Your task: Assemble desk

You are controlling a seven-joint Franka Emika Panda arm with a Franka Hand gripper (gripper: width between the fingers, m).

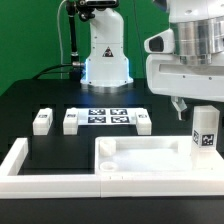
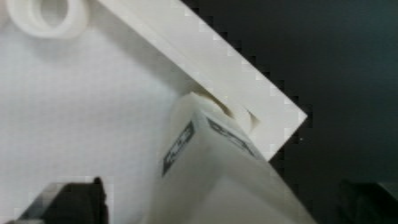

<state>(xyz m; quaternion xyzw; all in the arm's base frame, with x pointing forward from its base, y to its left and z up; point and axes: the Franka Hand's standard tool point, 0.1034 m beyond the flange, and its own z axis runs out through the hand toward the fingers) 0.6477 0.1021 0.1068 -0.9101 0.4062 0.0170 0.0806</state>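
The white desk top (image 1: 140, 160), a tray with a raised rim, lies at the front. One white tagged leg (image 1: 205, 130) stands upright on its corner at the exterior view's right. My gripper (image 1: 195, 108) hangs over the top of this leg. In the wrist view my dark fingers (image 2: 75, 203) stand apart on either side of the leg (image 2: 217, 160), with gaps showing, so the jaws look open. The leg's far end meets the desk top's rim (image 2: 214, 60) at the corner. Three more legs lie on the table: two (image 1: 42, 120) (image 1: 70, 121) at the left and one (image 1: 143, 123) further right.
The marker board (image 1: 108, 117) lies between the loose legs. A long white bar borders the front of the desk top, and another lies well apart to its left. The robot base (image 1: 105, 55) stands at the back. A round hole (image 2: 45, 15) shows in the desk top.
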